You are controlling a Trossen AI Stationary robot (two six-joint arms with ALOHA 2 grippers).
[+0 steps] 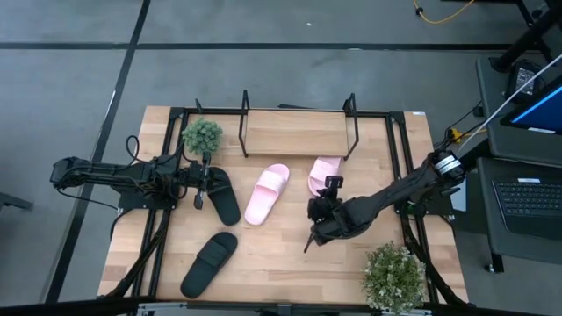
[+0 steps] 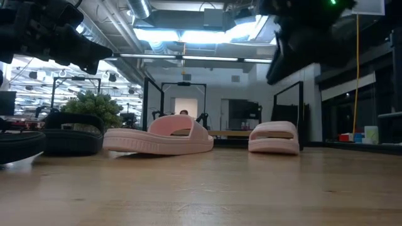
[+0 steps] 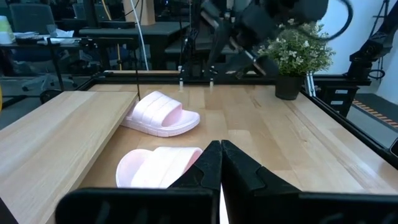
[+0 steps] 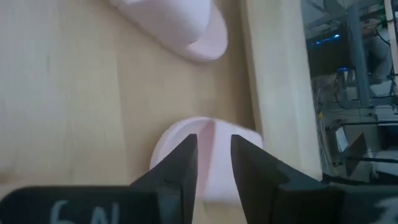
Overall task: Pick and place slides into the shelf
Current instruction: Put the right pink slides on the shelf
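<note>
Right gripper (image 4: 214,163) is hanging with its fingers slightly parted just above a pink slide (image 4: 211,155) lying beside the shelf (image 1: 297,132), not holding it. The other pink slide (image 1: 267,193) is sitting nearby; left gripper (image 3: 220,163) is pinched closed by a black slide (image 1: 221,197).

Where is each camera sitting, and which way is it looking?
High view: above the table, looking straight down; both arms, shelf.
Low view: at tabletop height, looking level across; dark arm parts up top.
Left wrist view: on the left arm, looking past its shut fingers across the table.
Right wrist view: on the right arm, looking down past its parted fingers at a pink slide.
Shared: both pink slides show in all four views.
</note>
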